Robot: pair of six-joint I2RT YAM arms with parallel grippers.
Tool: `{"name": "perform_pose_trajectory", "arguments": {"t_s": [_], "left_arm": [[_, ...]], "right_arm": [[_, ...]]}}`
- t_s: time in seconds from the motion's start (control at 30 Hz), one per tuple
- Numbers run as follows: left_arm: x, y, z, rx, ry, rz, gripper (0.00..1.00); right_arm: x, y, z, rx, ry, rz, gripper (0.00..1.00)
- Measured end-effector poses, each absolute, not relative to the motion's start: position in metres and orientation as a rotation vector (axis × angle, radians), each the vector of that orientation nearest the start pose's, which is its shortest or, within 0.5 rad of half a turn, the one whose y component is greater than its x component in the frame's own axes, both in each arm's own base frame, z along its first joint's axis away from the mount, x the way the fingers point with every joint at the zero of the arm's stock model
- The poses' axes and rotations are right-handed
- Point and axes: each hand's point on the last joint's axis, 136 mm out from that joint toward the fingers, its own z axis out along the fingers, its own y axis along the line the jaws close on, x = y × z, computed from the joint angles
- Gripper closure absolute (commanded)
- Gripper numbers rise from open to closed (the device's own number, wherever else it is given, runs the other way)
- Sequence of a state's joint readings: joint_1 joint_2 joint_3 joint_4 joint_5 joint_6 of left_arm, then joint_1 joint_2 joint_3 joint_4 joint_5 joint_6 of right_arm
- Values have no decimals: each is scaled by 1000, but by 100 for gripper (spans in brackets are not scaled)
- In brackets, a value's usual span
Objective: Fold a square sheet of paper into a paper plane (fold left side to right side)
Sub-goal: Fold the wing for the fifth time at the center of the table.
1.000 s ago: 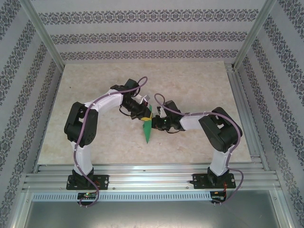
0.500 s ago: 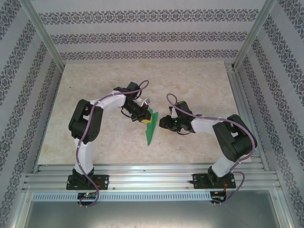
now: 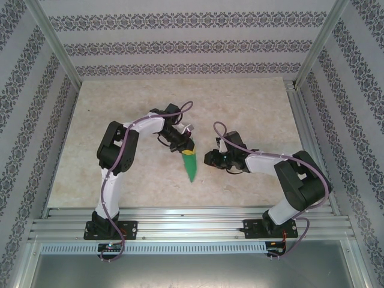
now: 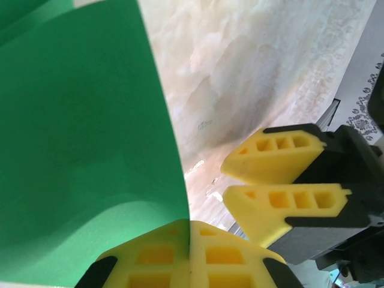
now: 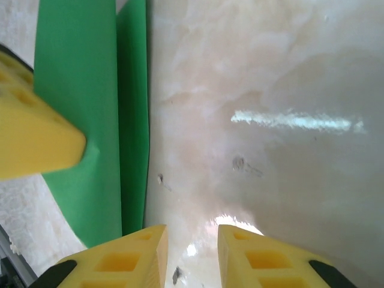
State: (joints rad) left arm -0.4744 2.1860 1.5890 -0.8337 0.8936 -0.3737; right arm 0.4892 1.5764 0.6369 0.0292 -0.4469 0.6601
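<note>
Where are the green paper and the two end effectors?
green paper (image 3: pixel 191 168): top view, mid-sheet.
left end effector (image 3: pixel 187 149): top view, between fingertips.
right end effector (image 3: pixel 207 159): top view, between fingertips.

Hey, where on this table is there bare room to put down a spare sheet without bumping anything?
Bare: the wide far strip of the table below the back wall; the left band between the left arm and the side wall. Crowded: the middle, where the left tool pinches the paper plane and the right tool sits beside it.

A robotics lab enclosure is suggested by aluminium profile rails (image 3: pixel 192 228), patterned wall panels (image 3: pixel 180 48) and a marble-look tabletop (image 3: pixel 252 102).
</note>
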Motion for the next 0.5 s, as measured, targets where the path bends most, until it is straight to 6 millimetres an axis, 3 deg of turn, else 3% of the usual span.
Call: {"name": "perform_pose_trajectory", "arguments": {"t_s": [0.2, 0.33, 0.5], "left_arm": [[328, -322, 54, 328, 3037, -1463, 100], [323, -320, 47, 362, 3049, -1472, 100], [323, -318, 49, 397, 3027, -1496, 100]], "right_arm": [[271, 240, 47, -31, 2626, 1021, 72], [262, 249, 57, -81, 2598, 1004, 59], [236, 266, 61, -221, 2601, 815, 36]]}}
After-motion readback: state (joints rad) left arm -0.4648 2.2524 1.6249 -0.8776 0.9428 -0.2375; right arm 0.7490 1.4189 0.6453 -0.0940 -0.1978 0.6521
